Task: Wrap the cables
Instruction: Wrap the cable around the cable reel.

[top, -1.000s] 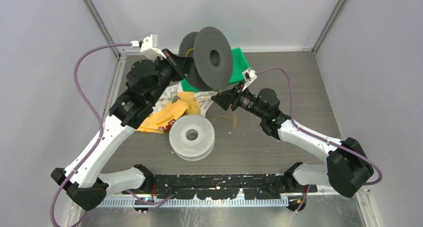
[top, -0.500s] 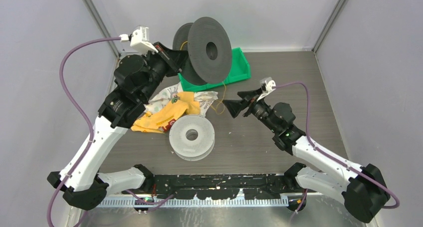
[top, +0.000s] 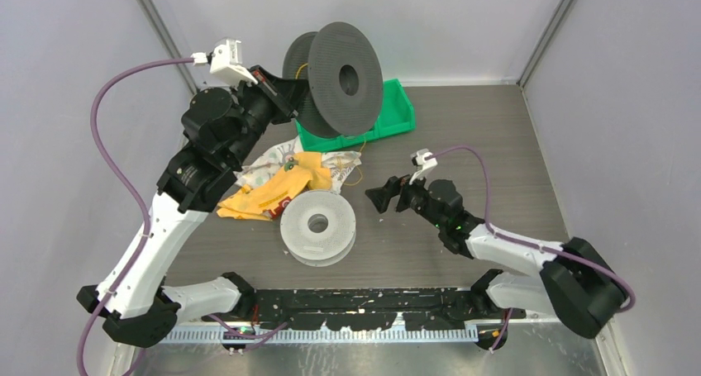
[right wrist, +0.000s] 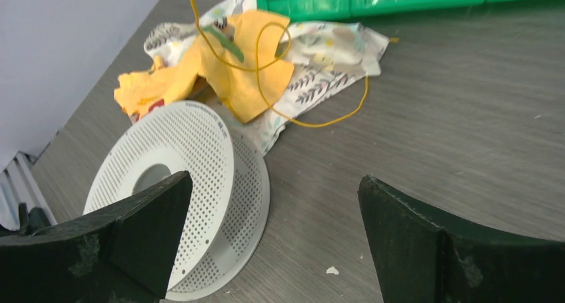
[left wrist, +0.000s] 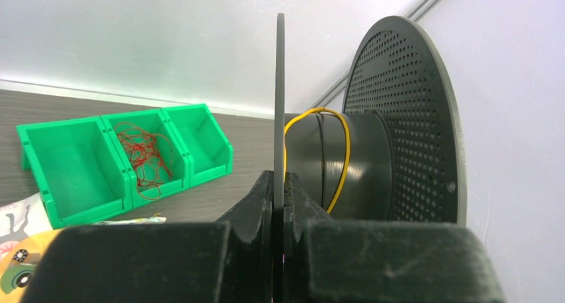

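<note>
Yellow cable (left wrist: 347, 150) looped round the black spool (left wrist: 406, 116), whose flange the left gripper (left wrist: 280, 183) clenched; the right gripper (right wrist: 272, 190) gaped empty.

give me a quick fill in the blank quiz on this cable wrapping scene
1. The left end effector is shut on a flange of the dark spool, and the looped cable round its hub is ____ in colour.
2. In the green bin, the red cable lies in the ____ compartment.
3. The right end effector is ____, holding nothing.

Missing words: yellow; middle; open
</note>
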Tool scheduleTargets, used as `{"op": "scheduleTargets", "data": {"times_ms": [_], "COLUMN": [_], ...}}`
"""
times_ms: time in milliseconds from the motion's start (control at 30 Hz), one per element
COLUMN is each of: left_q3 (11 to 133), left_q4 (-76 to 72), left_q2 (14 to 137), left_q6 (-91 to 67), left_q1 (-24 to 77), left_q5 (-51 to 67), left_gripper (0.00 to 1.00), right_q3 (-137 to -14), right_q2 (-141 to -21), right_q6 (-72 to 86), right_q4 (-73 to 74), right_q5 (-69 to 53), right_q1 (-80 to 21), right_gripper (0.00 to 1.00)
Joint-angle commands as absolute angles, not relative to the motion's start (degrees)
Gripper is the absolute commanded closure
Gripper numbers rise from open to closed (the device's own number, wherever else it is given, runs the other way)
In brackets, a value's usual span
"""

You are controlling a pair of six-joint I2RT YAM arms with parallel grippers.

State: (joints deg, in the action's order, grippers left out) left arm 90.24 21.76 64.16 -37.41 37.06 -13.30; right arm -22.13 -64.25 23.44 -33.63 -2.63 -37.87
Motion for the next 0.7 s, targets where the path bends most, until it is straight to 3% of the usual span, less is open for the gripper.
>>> {"op": "scheduleTargets", "data": {"times_ms": [0, 367, 667], "left_q3": [93.6, 94.1, 95.2], "left_q4": [16.7, 17.1, 18.5], "left_q2": [63.4, 63.9, 63.7], "left_q6": [-38.0, -38.5, -38.1], "left_q1": [37.1, 37.0, 37.1], "left_q5": [-13.4, -13.3, -12.9], "left_gripper": [0.99, 0.99, 1.00], "right_q3": [-24.2, -33.6, -39.4], "right_q2": [-71.5, -93.5, -104.4], "right_q6": [23.8, 20.9, 18.0], "right_q4": [-42.4, -54.3, -59.1], "right_q5": [-3.2, -1.0, 5.0], "right_q1": [-40.6, -46.2, -46.2], "right_gripper": [0.00, 0.15, 0.31]}}
